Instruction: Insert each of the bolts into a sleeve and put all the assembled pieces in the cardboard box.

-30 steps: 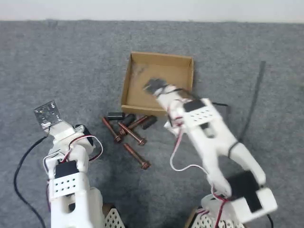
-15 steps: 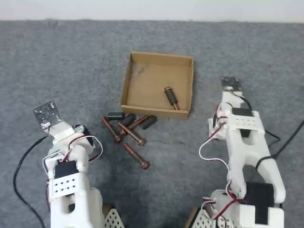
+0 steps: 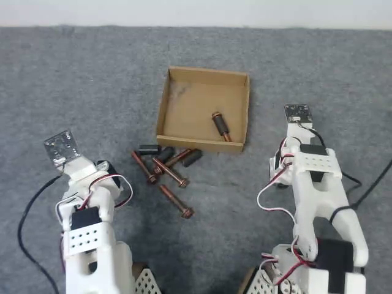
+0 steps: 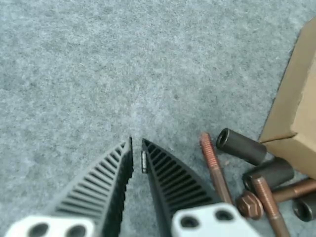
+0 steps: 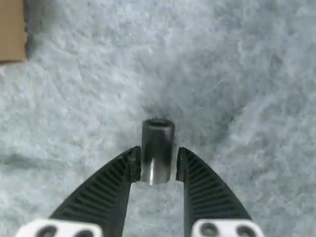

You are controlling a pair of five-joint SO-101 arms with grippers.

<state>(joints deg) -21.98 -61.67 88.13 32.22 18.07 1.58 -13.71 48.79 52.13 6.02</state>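
1 assembled piece [image 3: 220,125]: bolt in dark sleeve, lying inside cardboard box [image 3: 190,113], toward its right wall.
4 loose bolts [image 3: 170,173]: copper-coloured, on grey carpet [image 3: 92,79] just in front of box; some cross or touch.
3 loose sleeves [image 3: 149,149]: dark, among bolts' upper ends, near box front wall.
L gripper [image 4: 137,143]: low over bare carpet, left of bolt pile; jaws almost together w/ thin slit, nothing btwn them.
R gripper [image 5: 158,149]: over carpet, box corner off to one side; jaws part open on both sides of sleeve [image 5: 158,133].
This sleeve: dark cylinder, open end facing away from wrist, shadow on carpet under it.
L arm [image 3: 92,233]: bottom left in high view.
R arm [image 3: 315,184]: bottom right, beside box, well apart from bolts.
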